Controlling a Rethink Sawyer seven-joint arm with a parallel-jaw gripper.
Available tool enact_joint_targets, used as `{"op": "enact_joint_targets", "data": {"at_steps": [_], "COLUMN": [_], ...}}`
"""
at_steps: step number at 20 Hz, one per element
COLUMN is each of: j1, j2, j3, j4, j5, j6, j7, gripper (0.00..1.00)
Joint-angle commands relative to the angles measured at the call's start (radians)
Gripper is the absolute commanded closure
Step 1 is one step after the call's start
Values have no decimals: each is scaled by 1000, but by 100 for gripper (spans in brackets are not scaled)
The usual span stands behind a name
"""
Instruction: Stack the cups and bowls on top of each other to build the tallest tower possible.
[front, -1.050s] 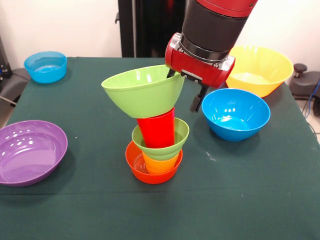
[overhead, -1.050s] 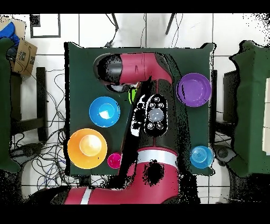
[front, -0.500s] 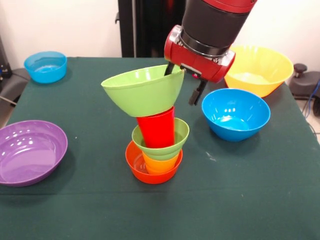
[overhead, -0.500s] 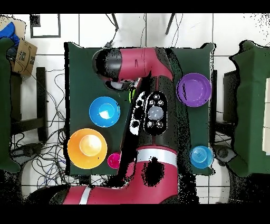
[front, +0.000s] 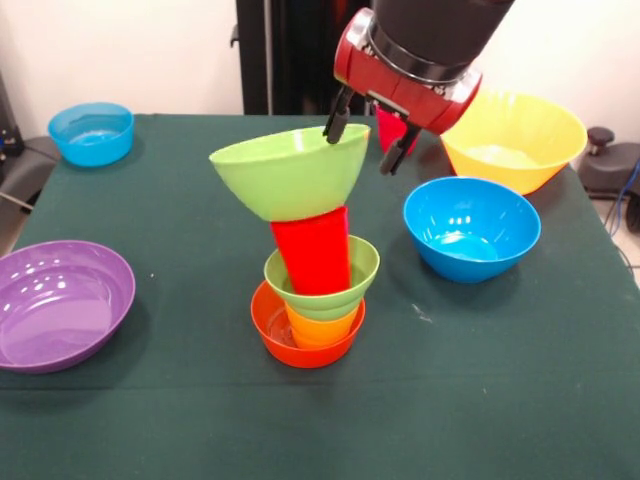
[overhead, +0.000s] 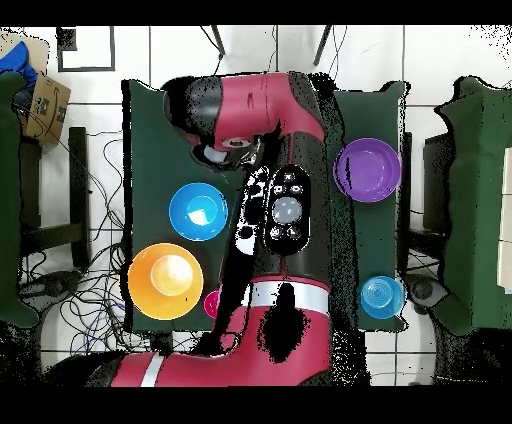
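The tower stands mid-table: a small orange bowl (front: 300, 343) holds a yellow-orange cup (front: 322, 326), then a small green bowl (front: 325, 283), then a red cup (front: 312, 252). A larger green bowl (front: 288, 172) rests on the red cup, tilted slightly. My gripper (front: 362, 143) hangs open just above that bowl's right rim, with nothing between its fingers. A pink cup (front: 390, 128) shows behind the gripper. In the overhead view the arm hides the tower.
A blue bowl (front: 470, 228) sits right of the tower and a large yellow bowl (front: 515, 138) behind it. A purple bowl (front: 60, 303) lies at the left edge. A small blue bowl (front: 92, 132) is at the far left corner.
The gripper has risen off the large green bowl's rim. The bowl stays on the red cup and now tilts more towards the back.
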Motion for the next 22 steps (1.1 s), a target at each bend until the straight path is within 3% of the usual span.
{"op": "enact_joint_targets", "data": {"at_steps": [1, 22], "j1": [17, 6], "j2": [38, 13], "j3": [58, 60], "j4": [-21, 14], "j5": [-63, -47], "j6": [45, -1], "j7": [-118, -116], "gripper": [0, 0]}}
